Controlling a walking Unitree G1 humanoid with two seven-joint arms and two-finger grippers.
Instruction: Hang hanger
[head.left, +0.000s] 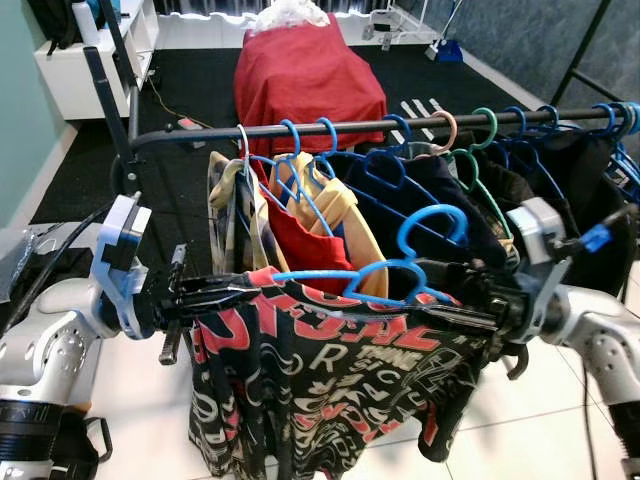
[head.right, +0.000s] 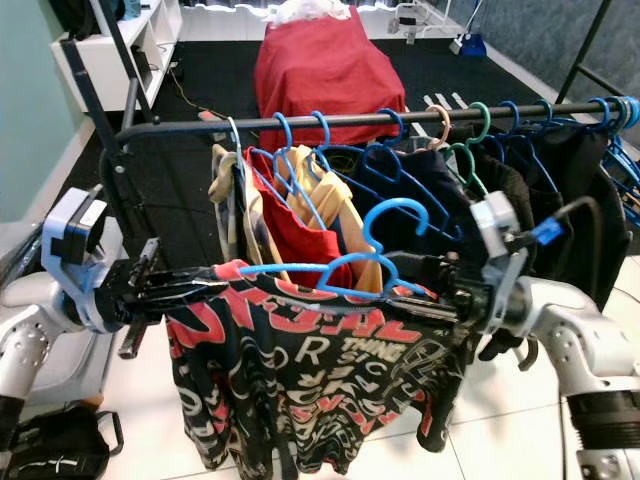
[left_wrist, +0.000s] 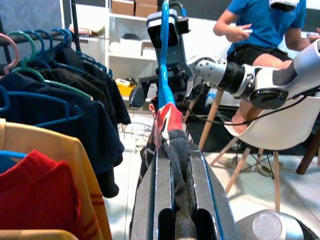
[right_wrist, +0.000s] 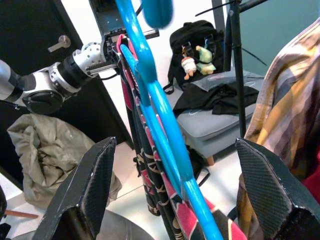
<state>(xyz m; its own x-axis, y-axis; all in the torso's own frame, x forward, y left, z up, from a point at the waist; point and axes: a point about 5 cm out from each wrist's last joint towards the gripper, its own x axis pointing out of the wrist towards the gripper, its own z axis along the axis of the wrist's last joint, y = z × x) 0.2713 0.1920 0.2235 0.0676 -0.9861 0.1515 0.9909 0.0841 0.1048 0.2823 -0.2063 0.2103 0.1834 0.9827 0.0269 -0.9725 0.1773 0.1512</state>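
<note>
Rail (head.left: 330, 127) runs across in front of the robot, black, packed w/ hangers along most of its length. Free stretch at the robot's left end, between the rail's bend and the first white hook; right end is crowded up to the frame edge. Floor beyond the rack is dark carpet w/ a red-draped furniture piece (head.left: 308, 75) well behind; white tile under the robot.

Count on rail: roughly 10 hooks, mostly blue, 1 white, 1 pink, 1 green; exact no. at the far right can't be told, they bunch up. Garments hanging there: a yellow/tan shirt (head.left: 335, 215), a red one (head.left: 310, 245), several dark navy/black ones.

Task item: 1 blue hanger (head.left: 405, 262), plastic, hook up and open, carrying a black shirt (head.left: 330, 375) w/ red and white lettering draped over its bar. It's held below and in front of the rail, not on it, roughly level.

Left pincer (head.left: 215, 295) is clamped on the shirt's shoulder at the hanger's left end; left wrist view shows cloth squeezed between its fingers. Right pincer (head.left: 470, 300) is at the hanger's right end; right wrist view shows its fingers (right_wrist: 87, 187) spread wide w/ the blue arm between them, not touching.

A person sits on a white chair (left_wrist: 280, 135) beyond.
</note>
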